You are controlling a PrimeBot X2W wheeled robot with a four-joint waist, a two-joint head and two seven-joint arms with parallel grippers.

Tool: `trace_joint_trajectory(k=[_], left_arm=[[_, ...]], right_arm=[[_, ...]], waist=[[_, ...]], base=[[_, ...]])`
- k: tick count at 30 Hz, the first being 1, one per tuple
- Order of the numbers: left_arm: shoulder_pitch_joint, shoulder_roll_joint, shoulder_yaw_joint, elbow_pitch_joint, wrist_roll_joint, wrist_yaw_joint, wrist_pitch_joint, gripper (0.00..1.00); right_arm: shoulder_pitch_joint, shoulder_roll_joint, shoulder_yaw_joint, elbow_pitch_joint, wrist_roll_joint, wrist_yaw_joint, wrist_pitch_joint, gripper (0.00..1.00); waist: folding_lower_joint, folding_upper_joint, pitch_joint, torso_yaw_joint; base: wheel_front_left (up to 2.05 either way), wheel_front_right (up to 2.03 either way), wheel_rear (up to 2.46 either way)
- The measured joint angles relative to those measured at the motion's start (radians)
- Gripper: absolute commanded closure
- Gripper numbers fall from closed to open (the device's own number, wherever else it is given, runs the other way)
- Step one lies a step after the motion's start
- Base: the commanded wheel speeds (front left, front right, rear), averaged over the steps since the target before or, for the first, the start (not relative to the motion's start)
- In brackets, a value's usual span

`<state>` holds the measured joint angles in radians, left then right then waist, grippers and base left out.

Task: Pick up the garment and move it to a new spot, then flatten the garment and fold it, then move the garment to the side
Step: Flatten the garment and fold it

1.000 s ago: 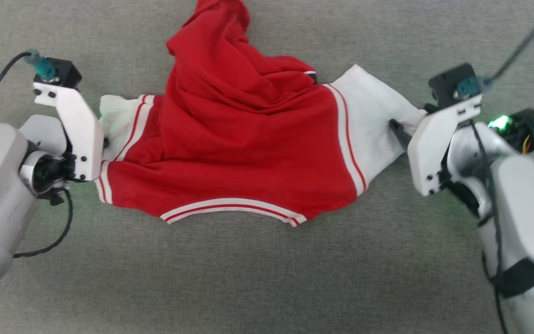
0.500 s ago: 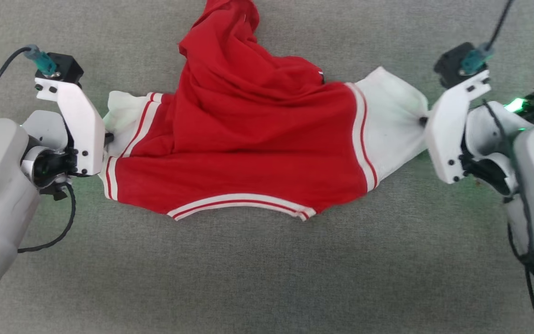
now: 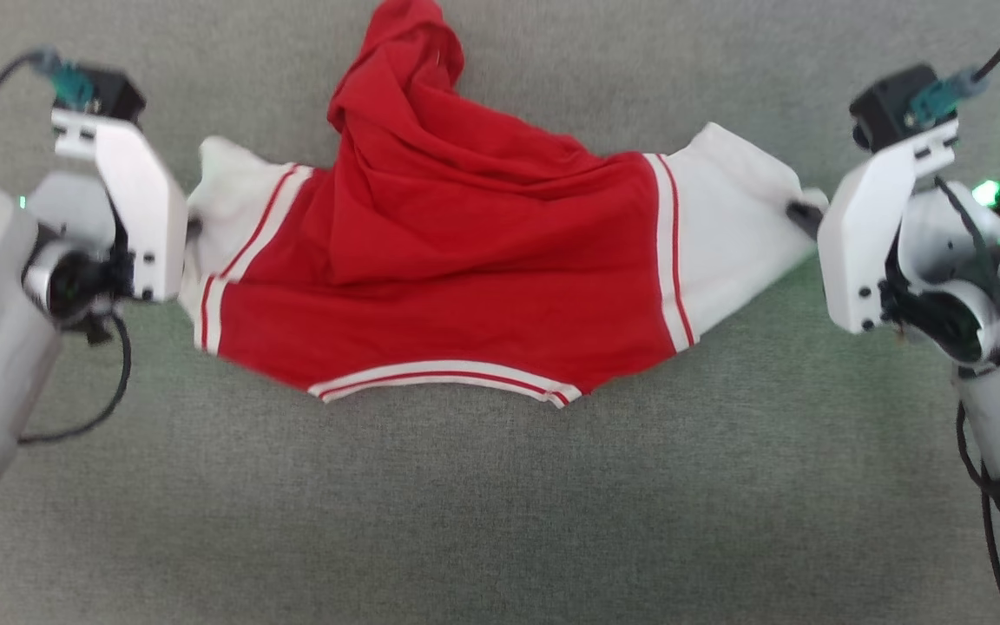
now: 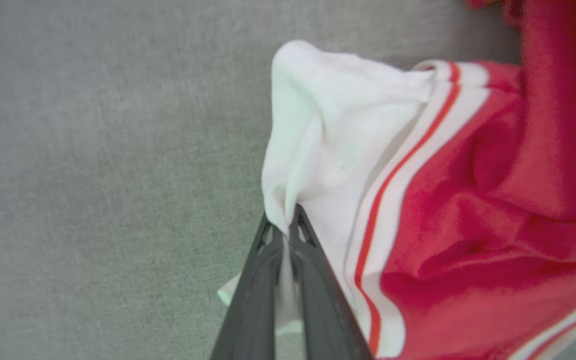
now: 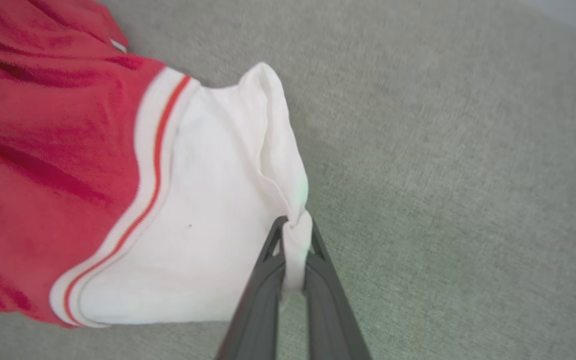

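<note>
**Two robot end effectors hold a red and white shirt by its sleeves**

Seen from above, the left end effector (image 3: 191,231), two long dark fingers on a pale arm, is pinched shut on a fold of white cloth at the edge of the left sleeve (image 3: 226,187). Its wrist camera shows the fingers pressed together with the cloth squeezed between them.

Between the two arms is the garment (image 3: 483,269), a bright red soft-fabric short-sleeved shirt with white sleeves and red-and-white striped bands at the sleeve seams. It is spread sideways over a grey, textile-covered counter (image 3: 500,521). The red body is creased and bunched, rising to a rumpled peak at the far side. A curved striped band (image 3: 444,378) runs along its near edge.

At the right, the right sleeve (image 3: 734,230) is drawn to a point. The right end effector (image 3: 802,213) is clamped on that sleeve's edge, and its wrist camera shows white cloth gathered between the closed fingers. A small green light (image 3: 984,189) glows on the right arm.
</note>
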<state>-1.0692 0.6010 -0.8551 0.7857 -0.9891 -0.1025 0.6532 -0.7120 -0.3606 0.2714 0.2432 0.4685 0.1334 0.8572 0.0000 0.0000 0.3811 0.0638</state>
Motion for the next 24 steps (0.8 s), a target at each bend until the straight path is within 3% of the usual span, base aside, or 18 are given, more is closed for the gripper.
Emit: trace_joint_trajectory(k=[12, 18, 24], left_arm=[[-0.131, 0.036, 0.007, -0.101, 0.021, 0.048, 0.077, 1.00], [-0.188, 0.040, 0.038, -0.136, 0.020, 0.084, 0.067, 1.00], [-0.251, 0.033, 0.064, -0.139, 0.025, 0.093, 0.019, 1.00]], right_arm=[[-0.135, 0.081, -0.051, -0.018, 0.056, 0.000, -0.060, 1.00], [-0.231, 0.127, -0.105, 0.034, -0.017, -0.002, -0.174, 1.00], [-0.344, 0.226, -0.192, 0.124, -0.117, -0.002, -0.322, 1.00]], waist=[[0.0000, 0.0000, -0.130, -0.022], [-0.0001, 0.0000, -0.191, -0.037], [0.0000, 0.0000, -0.234, -0.052]], base=[[0.00, 0.00, 0.00], [0.00, 0.00, 0.00], [0.00, 0.00, 0.00]])
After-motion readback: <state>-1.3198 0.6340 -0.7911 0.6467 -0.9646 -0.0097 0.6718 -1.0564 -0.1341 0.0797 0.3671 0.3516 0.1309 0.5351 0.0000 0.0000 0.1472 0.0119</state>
